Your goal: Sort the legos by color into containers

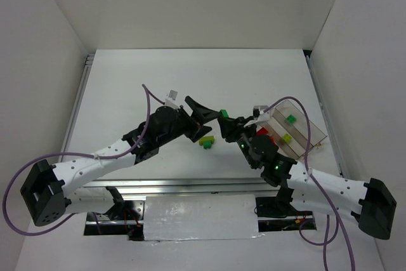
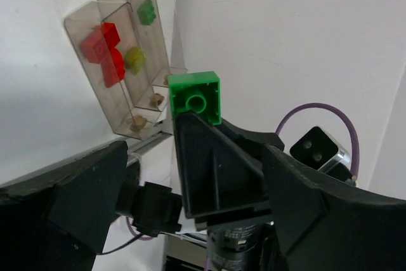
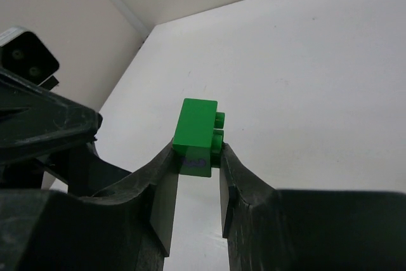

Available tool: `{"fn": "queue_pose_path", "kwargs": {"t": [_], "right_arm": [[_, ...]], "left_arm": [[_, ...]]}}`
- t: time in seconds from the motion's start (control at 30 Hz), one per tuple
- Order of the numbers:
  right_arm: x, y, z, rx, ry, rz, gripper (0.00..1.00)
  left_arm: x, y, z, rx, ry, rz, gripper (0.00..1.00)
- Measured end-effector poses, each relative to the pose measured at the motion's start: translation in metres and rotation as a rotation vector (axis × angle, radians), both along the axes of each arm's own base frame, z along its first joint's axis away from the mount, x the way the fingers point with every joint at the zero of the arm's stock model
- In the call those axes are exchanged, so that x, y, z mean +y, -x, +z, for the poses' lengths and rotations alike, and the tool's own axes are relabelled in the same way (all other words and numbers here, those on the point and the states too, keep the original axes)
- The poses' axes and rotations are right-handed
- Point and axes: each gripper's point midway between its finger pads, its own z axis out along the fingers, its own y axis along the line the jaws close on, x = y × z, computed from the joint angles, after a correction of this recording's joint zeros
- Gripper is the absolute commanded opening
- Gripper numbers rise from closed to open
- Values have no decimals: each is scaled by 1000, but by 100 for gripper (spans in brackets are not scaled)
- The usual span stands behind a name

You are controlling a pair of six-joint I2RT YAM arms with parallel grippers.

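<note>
Between tips of right pincer (image 3: pixel 198 155), green brick (image 3: pixel 195 132); left wrist shows its underside.

Left arm (image 1: pixel 95 157) and right arm (image 1: pixel 323 185) extend inward from their bases and meet tip to tip. Left end effector (image 1: pixel 214 122): jaws spread wide, gripping nothing, flanking the right tip. Right end effector (image 3: pixel 198 157): fingers clamped on a green brick (image 3: pixel 195 132).
</note>
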Motion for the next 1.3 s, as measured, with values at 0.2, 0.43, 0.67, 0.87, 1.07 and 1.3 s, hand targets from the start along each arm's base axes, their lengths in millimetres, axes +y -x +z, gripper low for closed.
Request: {"fn": "queue_pose_path", "kwargs": {"t": [0.2, 0.43, 0.67, 0.87, 1.07, 1.3], "right_arm": [[-44, -24, -10, 77, -41, -114, 0], [-209, -84, -46, 416, -49, -664, 0], [-308, -88, -101, 687, -76, -920, 1], [-320, -105, -140, 852, -70, -900, 16], [-317, -115, -143, 878, -77, -868, 66], [-317, -120, -131, 853, -78, -859, 90]], "left_arm": [[15, -17, 13, -63, -120, 63, 100], [79, -52, 56, -256, -433, 247, 100], [137, -46, 12, -275, -779, 254, 99], [176, -49, -30, -203, -947, 236, 99], [194, -56, -46, -171, -1003, 224, 99], [177, -59, -63, -194, -991, 109, 100]]}}
